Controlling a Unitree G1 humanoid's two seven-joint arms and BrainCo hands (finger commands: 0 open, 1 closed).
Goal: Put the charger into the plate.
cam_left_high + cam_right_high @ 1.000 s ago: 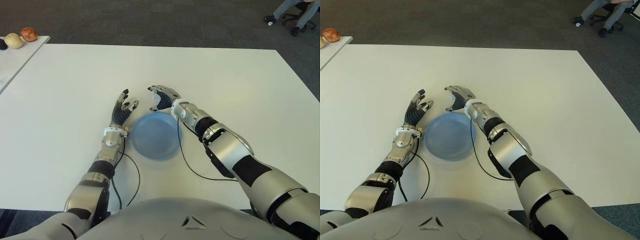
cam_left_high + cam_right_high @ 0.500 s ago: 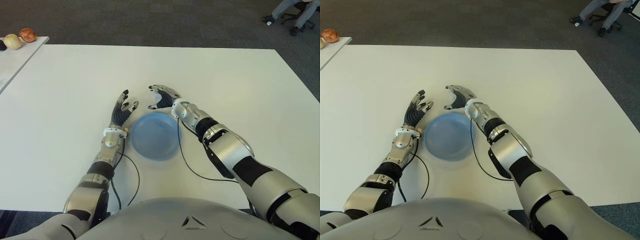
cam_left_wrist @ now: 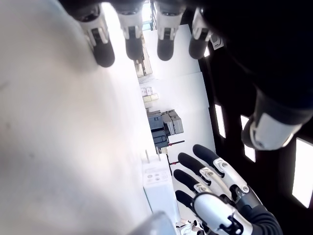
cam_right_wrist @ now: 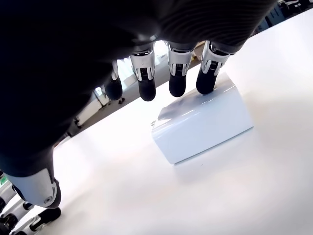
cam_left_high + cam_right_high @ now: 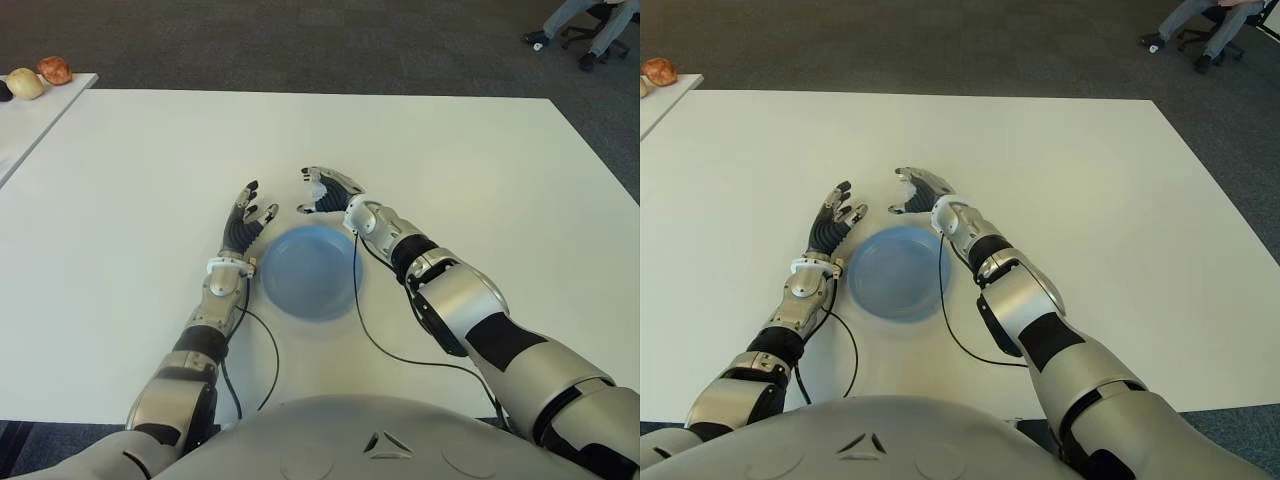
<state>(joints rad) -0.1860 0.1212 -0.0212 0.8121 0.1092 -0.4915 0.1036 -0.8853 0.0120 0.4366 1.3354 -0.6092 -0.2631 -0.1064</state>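
No readable text, label, brand or number anywhere; faint marking on charger (image 3: 157, 177) face too small to read.

On the table (image 5: 480, 170) the plate (image 5: 308, 272) sits near the robot, about midway between left and right. The left hand (image 5: 243, 226) shows just left of the plate's far-left rim, fingers spread and pointing away. The right hand (image 5: 325, 190) is just beyond the plate's far rim, arched over the charger (image 4: 203, 123), which lies on the table between the plate's far edge and that hand's fingertips (image 4: 204, 81); the hand has not closed on it. A cable (image 5: 375, 335) runs across the table right of the plate. On a second table (image 5: 30, 110) at the far left lie some round items (image 5: 40, 75). Far right, a chair (image 5: 590, 35) stands on the floor.
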